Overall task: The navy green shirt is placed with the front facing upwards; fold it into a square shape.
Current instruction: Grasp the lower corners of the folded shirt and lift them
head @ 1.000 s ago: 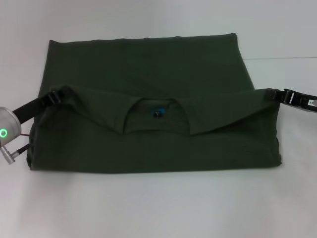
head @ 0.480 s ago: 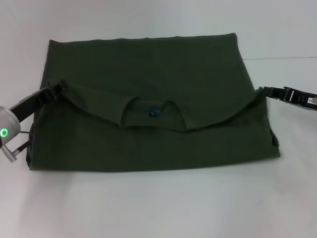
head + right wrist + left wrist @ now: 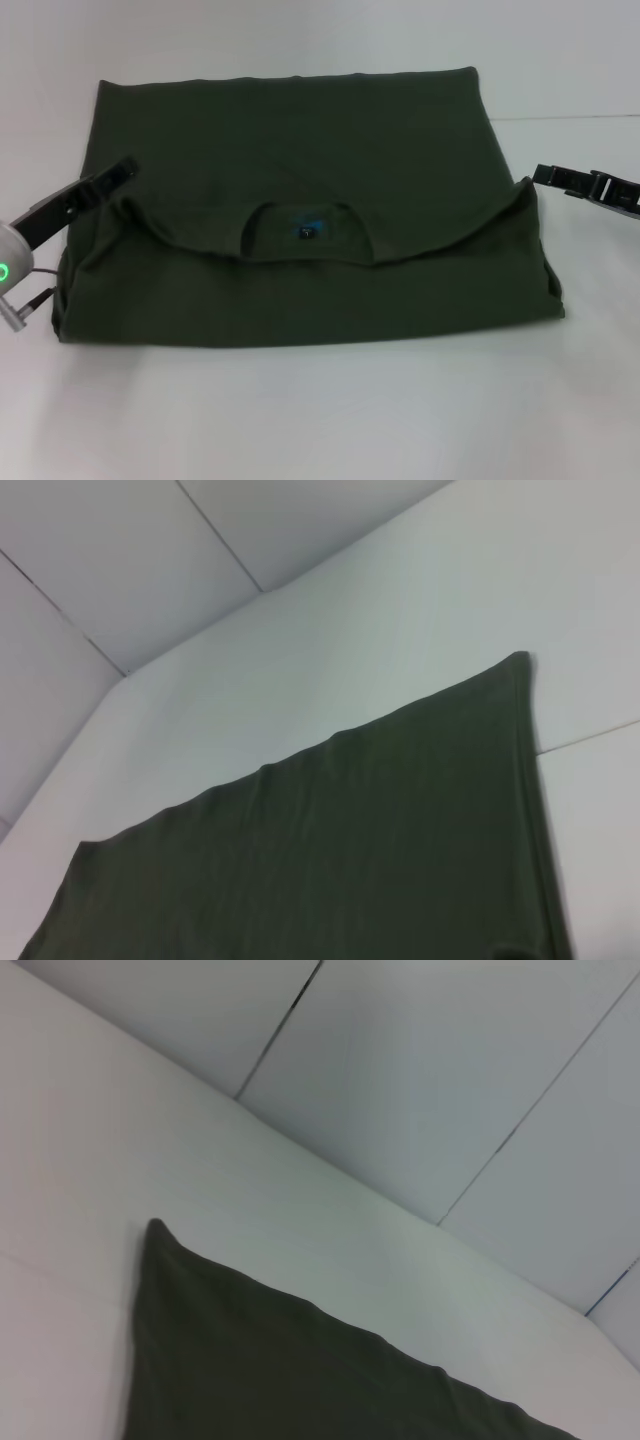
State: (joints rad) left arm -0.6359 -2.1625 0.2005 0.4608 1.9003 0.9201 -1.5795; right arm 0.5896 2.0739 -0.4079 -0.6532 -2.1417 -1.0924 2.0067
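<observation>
The shirt [image 3: 300, 210] lies mid-table, collar half folded over the body. The left gripper [image 3: 122, 170] and right gripper [image 3: 545, 177] sit at its side edges, apparently holding nothing now, though jaw width is hard to read. Best to back both out level, without snagging cloth. A second ago they pinched the fold; it has since settled.

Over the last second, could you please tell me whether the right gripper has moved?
Yes. The right gripper has let go of the navy green shirt and drawn back outward to the right, off the shirt's folded right corner, which has dropped.
</observation>
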